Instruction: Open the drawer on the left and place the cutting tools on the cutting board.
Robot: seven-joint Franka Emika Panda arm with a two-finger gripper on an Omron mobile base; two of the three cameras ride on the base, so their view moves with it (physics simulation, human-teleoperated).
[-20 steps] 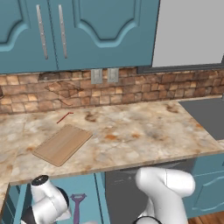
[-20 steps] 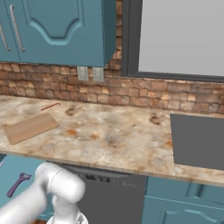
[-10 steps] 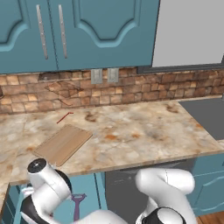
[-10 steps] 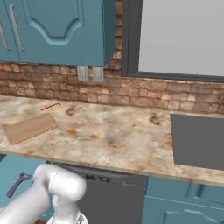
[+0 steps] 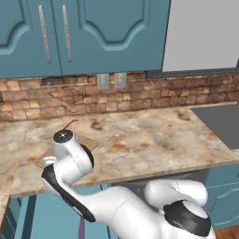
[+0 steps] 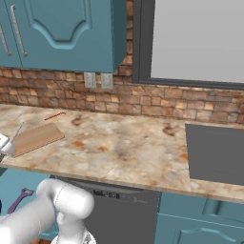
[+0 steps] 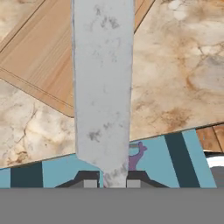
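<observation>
Broad marble surface [image 6: 124, 147] wide open, crowding only at the left end

The claw [image 7: 108, 181], clamped on the silver knife blade [image 7: 103, 83], hangs over the flat light-brown wooden cutting board [image 7: 48, 57], blade blocking the middle of the hand view. The thin bent red stick [image 6: 55, 116] lies just behind the board. Below, the small purple peeler [image 6: 19, 199] sits in the open teal drawer [image 7: 153, 162].

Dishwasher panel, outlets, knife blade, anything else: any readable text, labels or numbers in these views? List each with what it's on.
No readable text in any view.
dishwasher control panel: small pale marks, too small and blurred to read.
wall outlets: plain plates, no lettering.
knife blade held between the fingers: grey mottling only, no brand mark.
cutting board, purple peeler: no labels.
</observation>
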